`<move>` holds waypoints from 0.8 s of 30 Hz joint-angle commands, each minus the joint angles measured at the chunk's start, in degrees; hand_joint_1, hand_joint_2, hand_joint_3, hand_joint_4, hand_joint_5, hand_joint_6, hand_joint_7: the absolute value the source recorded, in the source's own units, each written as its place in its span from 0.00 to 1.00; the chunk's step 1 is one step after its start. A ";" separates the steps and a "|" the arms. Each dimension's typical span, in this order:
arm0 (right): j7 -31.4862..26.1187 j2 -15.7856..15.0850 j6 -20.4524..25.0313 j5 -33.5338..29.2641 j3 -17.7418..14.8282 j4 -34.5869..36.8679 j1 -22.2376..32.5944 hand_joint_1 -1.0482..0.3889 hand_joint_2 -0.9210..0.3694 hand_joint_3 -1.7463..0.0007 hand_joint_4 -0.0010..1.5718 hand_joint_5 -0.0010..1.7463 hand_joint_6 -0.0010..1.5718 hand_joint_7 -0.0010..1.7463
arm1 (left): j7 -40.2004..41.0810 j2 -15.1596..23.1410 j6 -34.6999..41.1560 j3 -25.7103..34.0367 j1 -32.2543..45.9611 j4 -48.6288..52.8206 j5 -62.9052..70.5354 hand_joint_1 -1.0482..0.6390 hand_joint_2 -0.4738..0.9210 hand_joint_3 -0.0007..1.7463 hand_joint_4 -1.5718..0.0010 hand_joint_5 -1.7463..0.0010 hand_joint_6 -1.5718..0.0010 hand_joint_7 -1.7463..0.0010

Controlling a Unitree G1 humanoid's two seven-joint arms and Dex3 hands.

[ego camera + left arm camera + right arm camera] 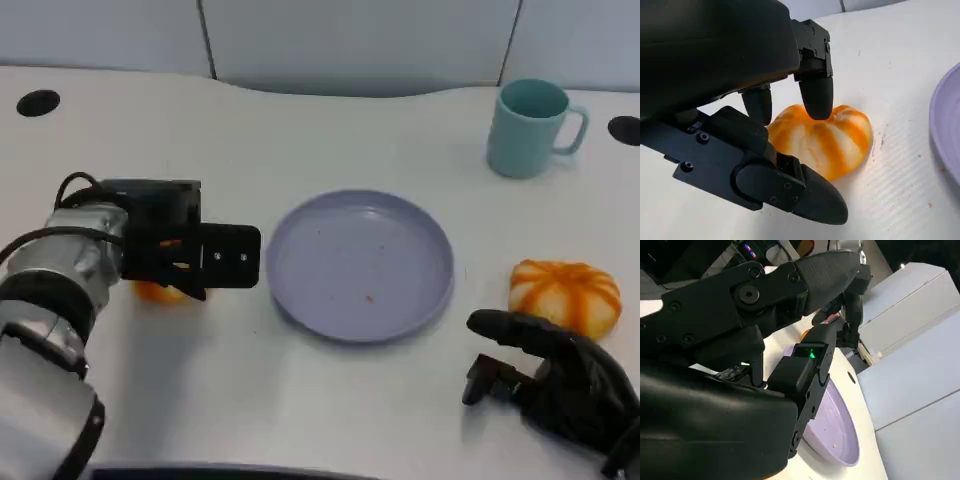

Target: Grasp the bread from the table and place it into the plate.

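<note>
left hand (pixel 790 135) is hovering spread over a bread (pixel 825 137) lying on the table (pixel 300 400) just left of the plate (pixel 360 265), fingers straddling it, not yet closing; right hand (pixel 555 380) is resting empty near another bread (pixel 565 293).

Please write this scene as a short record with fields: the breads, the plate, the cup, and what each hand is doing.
bread near left hand: orange-striped bread on the table, left of the plate, not lifted
left hand: left hand over that bread; fingers straddle it, not yet gripping
second bread: second bread on the table, right of the plate
right hand: right hand beside the second bread, holding nothing
plate: purple plate, only crumbs in it
cup: teal cup, upright, far right
</note>
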 commanded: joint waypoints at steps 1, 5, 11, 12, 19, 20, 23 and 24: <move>-1.27 -0.17 1.34 -1.40 0.57 1.73 2.66 0.44 0.00 0.98 0.41 0.73 0.59 0.14 | 2.33 -0.55 1.98 -1.43 -1.25 0.93 0.68 0.00 0.98 0.02 1.00 0.00 1.00 0.00; -1.14 -0.35 1.17 -1.62 0.83 1.75 2.53 0.44 0.00 0.96 0.40 0.73 0.58 0.14 | 4.86 -0.98 2.72 -1.81 -0.89 1.18 0.58 0.00 0.99 0.02 1.00 0.00 1.00 0.00; -1.94 -0.14 0.58 -1.73 0.83 2.10 2.37 0.42 0.00 0.98 0.42 0.71 0.59 0.15 | 6.14 -1.15 3.08 -3.13 -0.73 1.32 0.90 0.00 1.00 0.04 1.00 0.00 1.00 0.00; -1.87 -0.18 0.60 -1.71 0.85 2.09 2.34 0.41 0.00 0.98 0.43 0.70 0.59 0.15 | 6.21 -1.22 3.16 -3.19 -0.74 1.33 0.82 0.00 1.00 0.04 1.00 0.00 1.00 0.00; -1.49 -0.41 0.59 -1.77 0.86 2.70 2.14 0.42 0.00 0.98 0.42 0.71 0.58 0.16 | 5.49 -1.87 4.94 -3.30 -0.80 1.71 0.48 0.00 0.98 0.02 1.00 0.00 1.00 0.00; -1.36 -0.39 -0.07 -1.87 0.90 2.73 2.22 0.42 0.00 0.98 0.41 0.71 0.58 0.16 | 5.52 -1.96 5.13 -3.30 -0.70 1.77 0.47 0.00 0.98 0.02 1.00 0.00 1.00 0.00; -1.16 -0.37 -0.18 -1.86 1.06 2.48 2.22 0.43 0.00 0.96 0.42 0.72 0.57 0.17 | 5.17 -2.13 5.38 -2.85 -0.45 1.93 -0.04 0.00 0.96 0.01 1.00 0.00 1.00 0.00; -1.19 -0.40 0.36 -1.71 0.99 2.67 2.11 0.43 0.01 0.97 0.42 0.71 0.57 0.17 | 4.97 -2.18 5.51 -2.84 -0.40 1.99 -0.09 0.00 0.96 0.01 1.00 0.00 1.00 0.00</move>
